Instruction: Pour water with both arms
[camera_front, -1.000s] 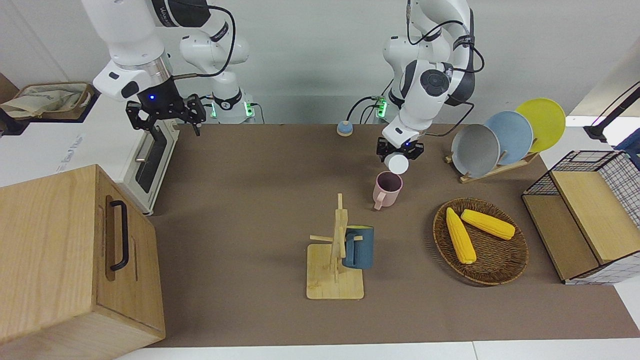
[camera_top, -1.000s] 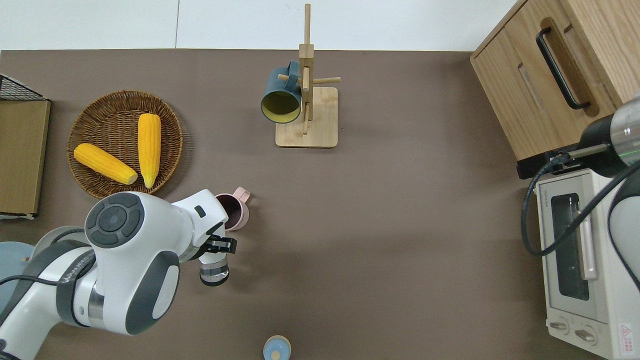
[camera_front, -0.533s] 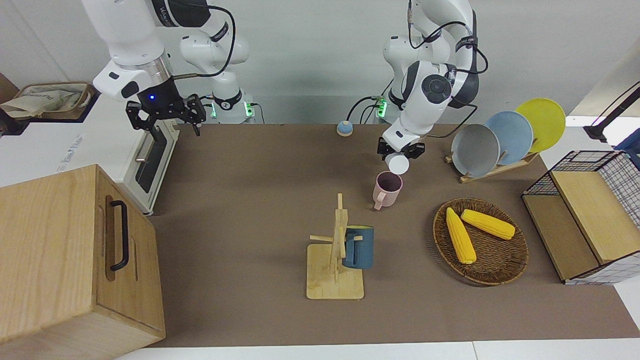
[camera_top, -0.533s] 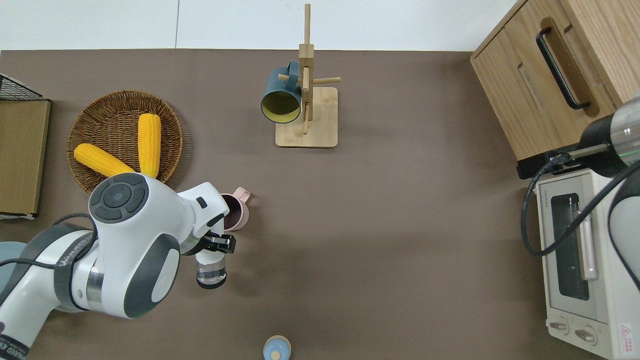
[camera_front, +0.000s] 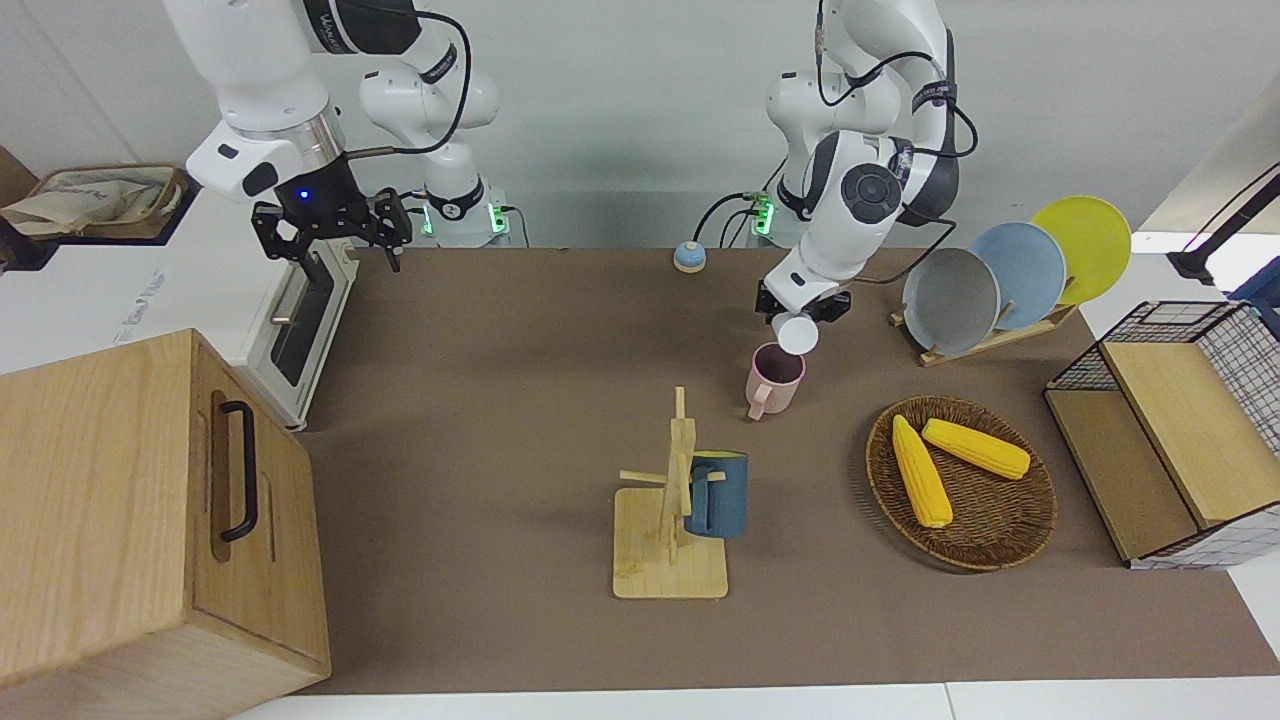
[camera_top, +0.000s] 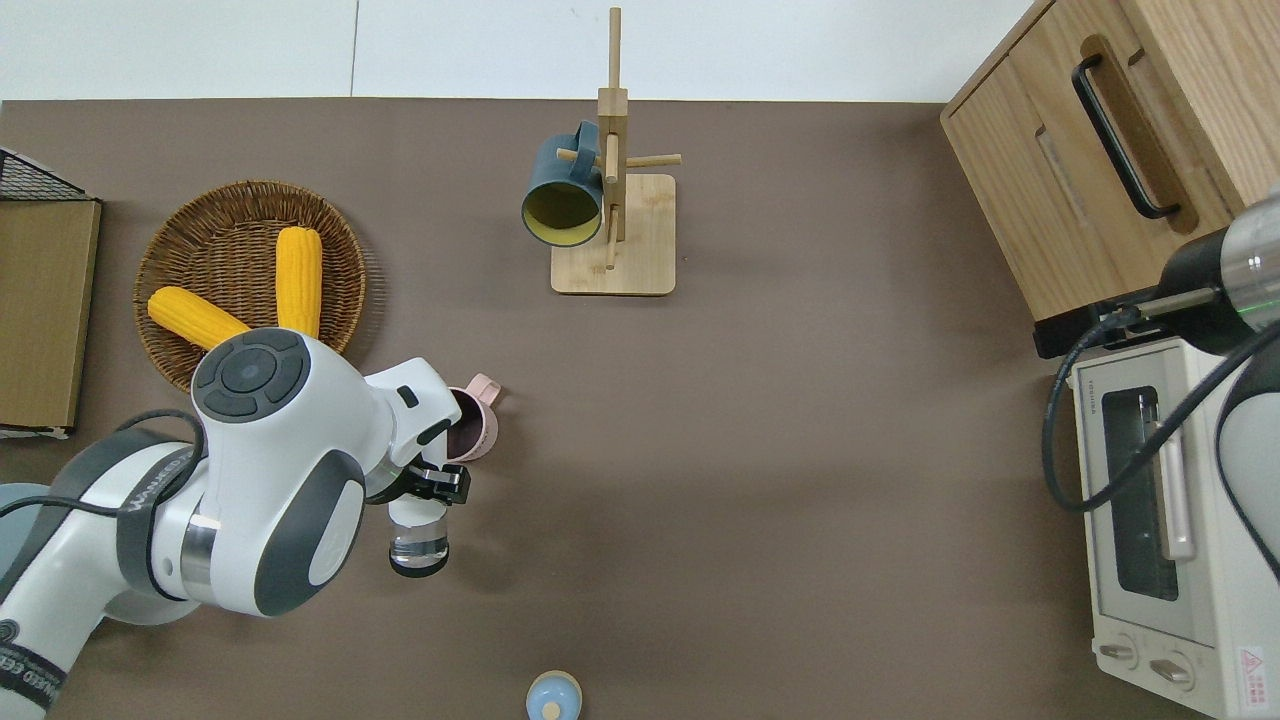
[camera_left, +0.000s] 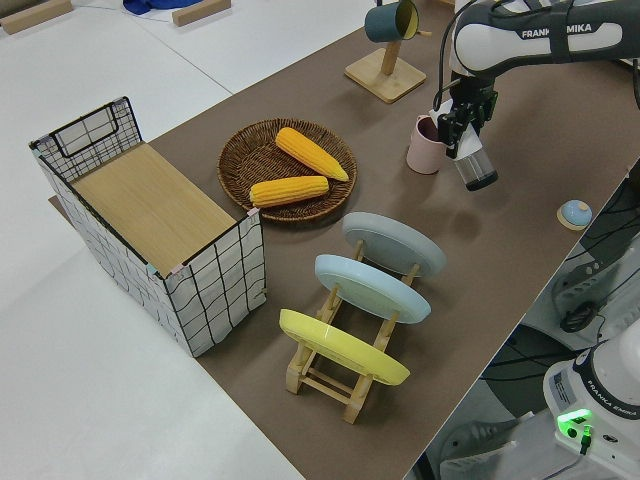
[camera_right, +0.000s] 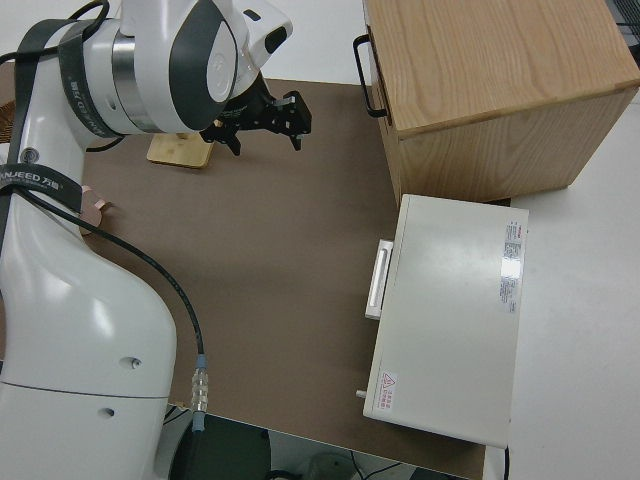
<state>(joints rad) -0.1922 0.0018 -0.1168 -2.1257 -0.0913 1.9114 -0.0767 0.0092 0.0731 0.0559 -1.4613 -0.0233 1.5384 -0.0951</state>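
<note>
- The left gripper (camera_top: 432, 488) is closed around a clear bottle (camera_top: 418, 535), holding it tipped on its side over the mat just beside the pink mug (camera_top: 470, 432), on the side nearer the robots.
- The bottle's white end (camera_front: 797, 334) points at the mug's rim in the front view (whether that is a cap or an open mouth I cannot tell).
- The mug stands upright on the brown mat (camera_top: 800, 450), handle turned away from the robots, with the corn basket (camera_top: 200, 235) beside it toward the left arm's end of the table.
- The step in hand looks like the pour itself: the bottle's mouth should sit squarely over the mug's opening before it tips further, or water will run down the outside wall.
- A slow, steady tilt is best; the mug is light and a nudge from the bottle could slide it.
- The right gripper (camera_front: 330, 225) is parked, fingers spread wide and empty.
</note>
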